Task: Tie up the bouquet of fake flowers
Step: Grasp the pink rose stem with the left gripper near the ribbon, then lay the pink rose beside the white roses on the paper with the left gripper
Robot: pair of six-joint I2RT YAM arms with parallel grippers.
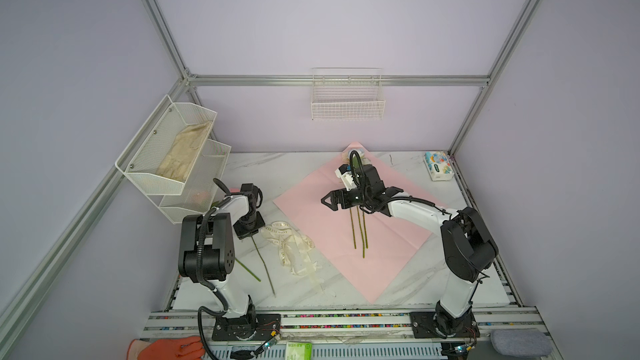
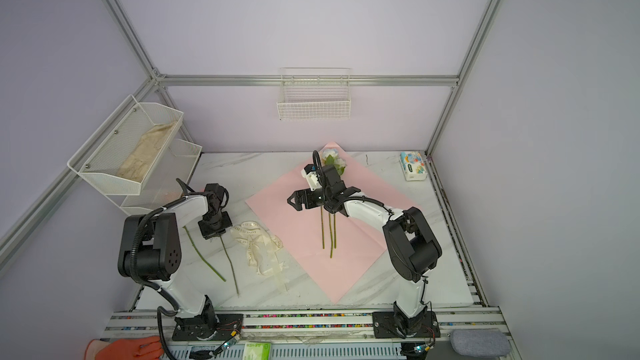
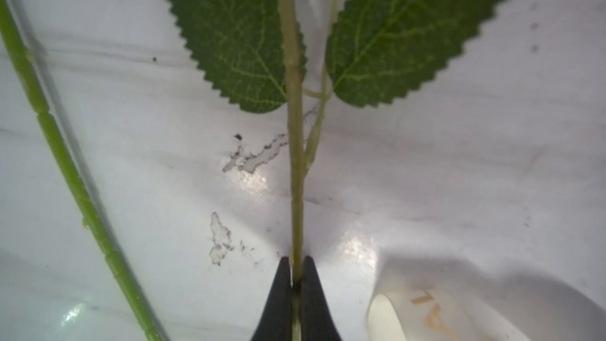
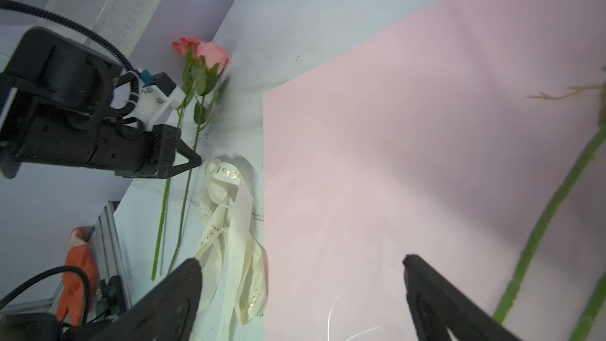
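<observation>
Three flowers of the bouquet of fake flowers lie on a pink paper sheet, their long green stems side by side. My right gripper hovers open above them, holding nothing. Two pink roses lie on the marble to the left. My left gripper is shut on one rose's stem just below its leaves. The other rose stem lies beside it.
A loose cream lettered ribbon lies between the roses and the paper. White mesh shelves hang at the left and a wire basket on the back wall. A tissue pack sits back right, an orange glove by the front rail.
</observation>
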